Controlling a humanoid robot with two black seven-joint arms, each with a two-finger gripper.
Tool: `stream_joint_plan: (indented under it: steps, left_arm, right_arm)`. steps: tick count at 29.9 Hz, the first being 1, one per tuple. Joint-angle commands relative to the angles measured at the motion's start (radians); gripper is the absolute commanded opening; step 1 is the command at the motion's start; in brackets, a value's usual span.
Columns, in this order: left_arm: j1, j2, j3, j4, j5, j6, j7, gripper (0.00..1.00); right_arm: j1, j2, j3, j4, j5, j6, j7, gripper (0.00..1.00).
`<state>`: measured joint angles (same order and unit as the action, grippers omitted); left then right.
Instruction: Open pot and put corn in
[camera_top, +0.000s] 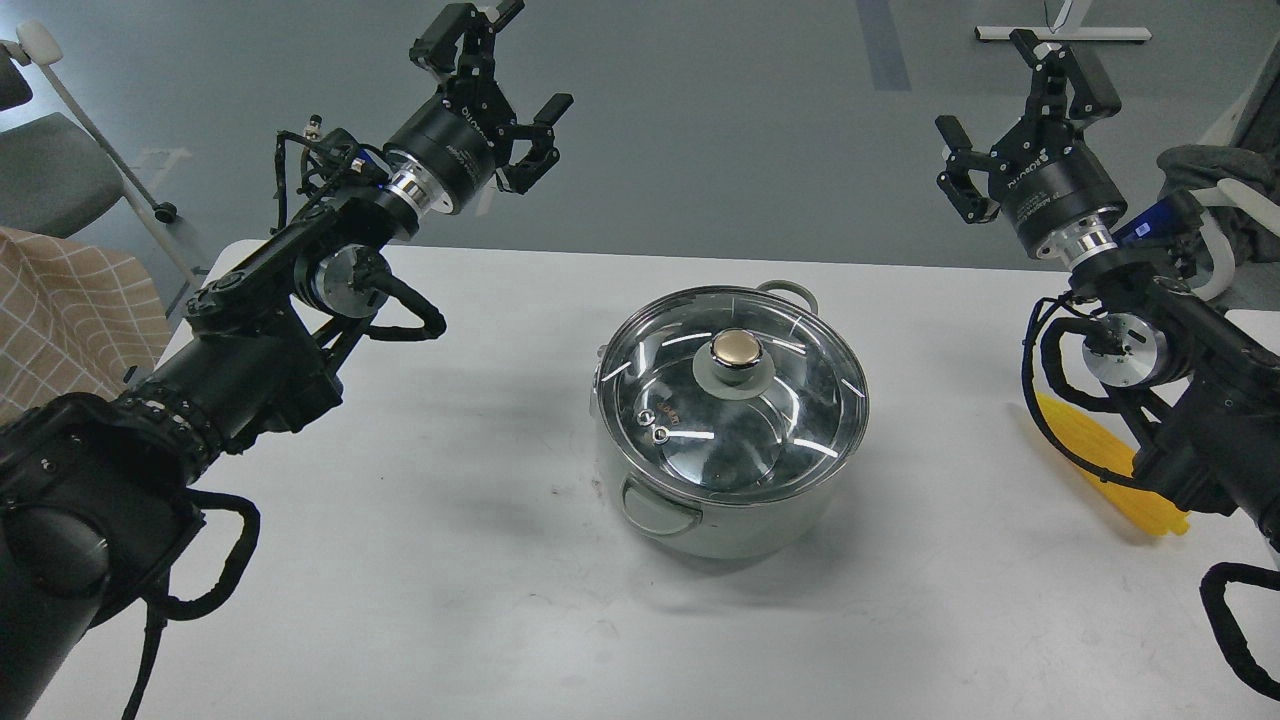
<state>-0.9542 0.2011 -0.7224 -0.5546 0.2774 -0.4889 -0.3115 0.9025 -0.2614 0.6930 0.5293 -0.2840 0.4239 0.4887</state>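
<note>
The shiny steel pot (745, 525) stands at the middle of the white table, closed by a round glass lid (735, 395) with a gold knob (737, 350). The yellow corn (1105, 462) lies on the table at the right, partly hidden behind my right arm. My left gripper (520, 55) hangs open in the air beyond the table's far left edge, holding nothing. My right gripper (1030, 105) is raised beyond the far right edge, open and empty too. Both are well away from the pot.
The white table (480, 560) fills the lower view. A chair (50, 160) and a beige checked cloth (70, 310) are at the left. Grey cloth on a chair (1215, 190) sits at the right. Grey floor lies beyond.
</note>
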Motion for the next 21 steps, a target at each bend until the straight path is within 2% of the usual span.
stream_joint_plan:
  steps: [1,21]
  left_arm:
    - [0.002,0.0,0.0,-0.008,0.0,0.0,-0.003,0.98]
    - [0.008,-0.012,-0.006,-0.045,-0.004,0.0,-0.003,0.98]
  right_arm:
    - [0.001,0.001,0.002,0.0,-0.001,-0.007,0.0,1.0]
    - [-0.001,-0.001,0.014,0.001,0.002,-0.011,0.0,1.0]
